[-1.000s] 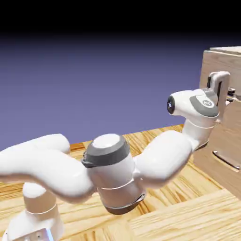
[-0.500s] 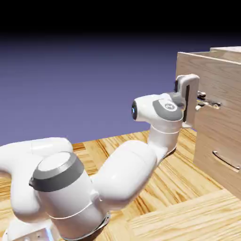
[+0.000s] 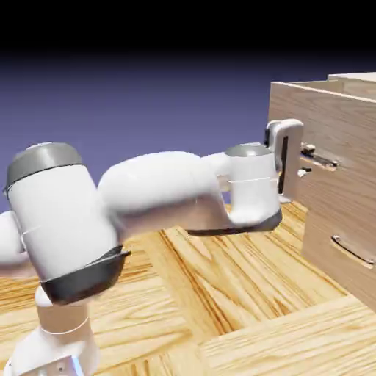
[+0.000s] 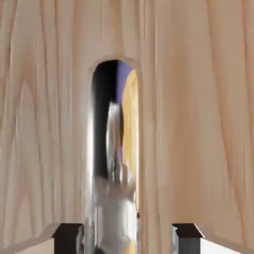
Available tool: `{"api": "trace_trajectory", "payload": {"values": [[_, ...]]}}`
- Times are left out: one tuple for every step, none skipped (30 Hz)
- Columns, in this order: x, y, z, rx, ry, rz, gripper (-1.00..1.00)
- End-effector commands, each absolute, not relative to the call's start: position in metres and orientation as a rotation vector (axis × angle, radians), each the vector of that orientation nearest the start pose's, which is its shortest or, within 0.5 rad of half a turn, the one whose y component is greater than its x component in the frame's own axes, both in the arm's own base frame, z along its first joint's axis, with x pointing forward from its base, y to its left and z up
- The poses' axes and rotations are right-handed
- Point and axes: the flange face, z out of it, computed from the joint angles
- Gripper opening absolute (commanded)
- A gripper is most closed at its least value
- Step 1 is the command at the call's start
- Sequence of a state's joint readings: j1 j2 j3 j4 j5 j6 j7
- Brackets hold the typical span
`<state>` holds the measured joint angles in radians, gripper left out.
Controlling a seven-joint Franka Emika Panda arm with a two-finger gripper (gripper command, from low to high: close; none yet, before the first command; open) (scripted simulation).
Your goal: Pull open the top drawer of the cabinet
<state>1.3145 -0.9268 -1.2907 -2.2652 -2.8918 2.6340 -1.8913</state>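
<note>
The gripper (image 3: 302, 163), its fingertips partly hidden behind the white hand, is straddling the metal bar handle (image 3: 320, 158), jaws open on either side of it. The top drawer (image 3: 334, 147), pale wood-grain, is projecting leftward from the cabinet (image 3: 352, 242) at far right, handle running horizontally; the cabinet's right side is lying outside the picture. In the hand view, the reflective handle (image 4: 113, 198) is appearing as a blurred vertical strip.
</note>
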Motion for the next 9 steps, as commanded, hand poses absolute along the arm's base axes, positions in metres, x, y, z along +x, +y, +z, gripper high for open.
{"api": "trace_trajectory", "payload": {"values": [[0.493,-0.061,0.471,-0.613,1.481,-0.615,-1.0],[0.484,-0.061,0.471,-0.614,1.482,-0.614,-1.0],[0.474,-0.061,0.471,-0.615,1.482,-0.613,-1.0],[0.466,-0.061,0.471,-0.614,1.482,-0.613,-1.0],[0.458,-0.061,0.471,-0.614,1.482,-0.613,-1.0],[0.452,-0.061,0.471,-0.614,1.482,-0.613,-1.0],[0.452,-0.061,0.471,-0.614,1.482,-0.613,1.0],[0.452,-0.061,0.471,-0.614,1.482,-0.613,1.0],[0.442,-0.062,0.471,-0.613,1.483,-0.611,1.0]]}}
